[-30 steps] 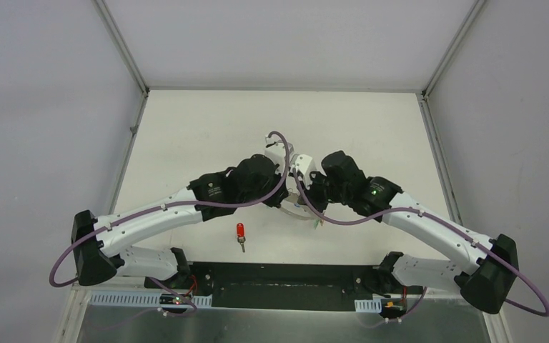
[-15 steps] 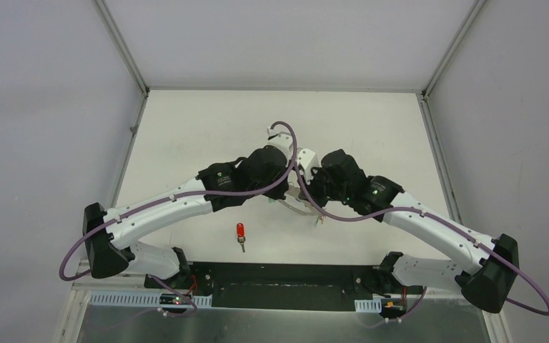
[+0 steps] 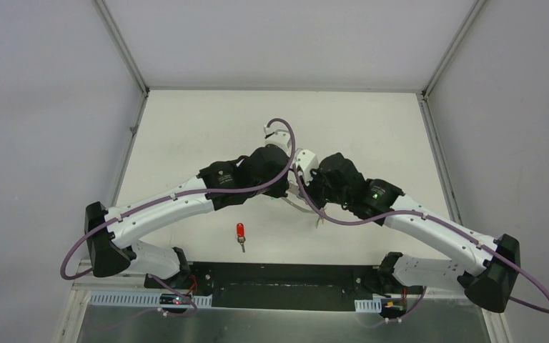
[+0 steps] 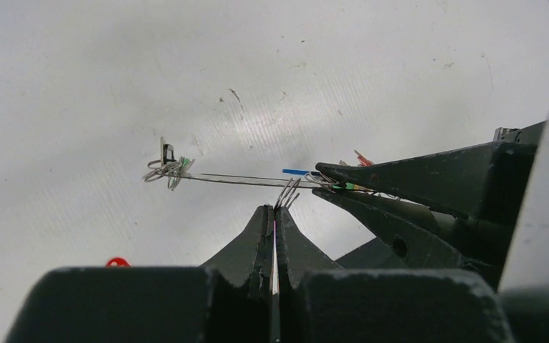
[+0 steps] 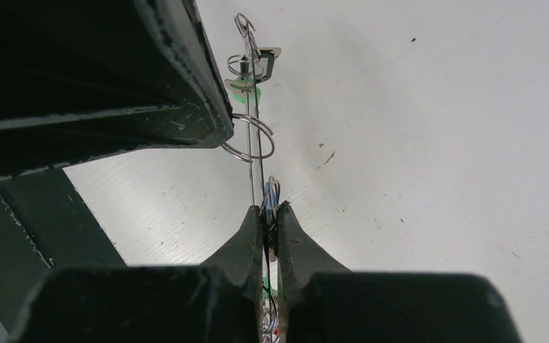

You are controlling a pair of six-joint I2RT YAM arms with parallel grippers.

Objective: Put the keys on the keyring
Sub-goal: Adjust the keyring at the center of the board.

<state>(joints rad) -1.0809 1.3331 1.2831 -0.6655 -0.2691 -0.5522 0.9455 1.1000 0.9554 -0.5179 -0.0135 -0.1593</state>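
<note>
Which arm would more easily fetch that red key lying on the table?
Left, probably. The red key lies on the left arm's side, near its forearm; the right gripper is pinching the keyring.

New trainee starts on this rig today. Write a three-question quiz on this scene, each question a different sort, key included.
1. True or false: the small silver key with the red plastic head lies on the white table, apart from both arms.
2. The left end effector is: A) wide open B) shut C) out of view.
3. What does the right end effector pinch?
Key: 1 true; 2 B; 3 the thin grey metal wire loop.
</note>
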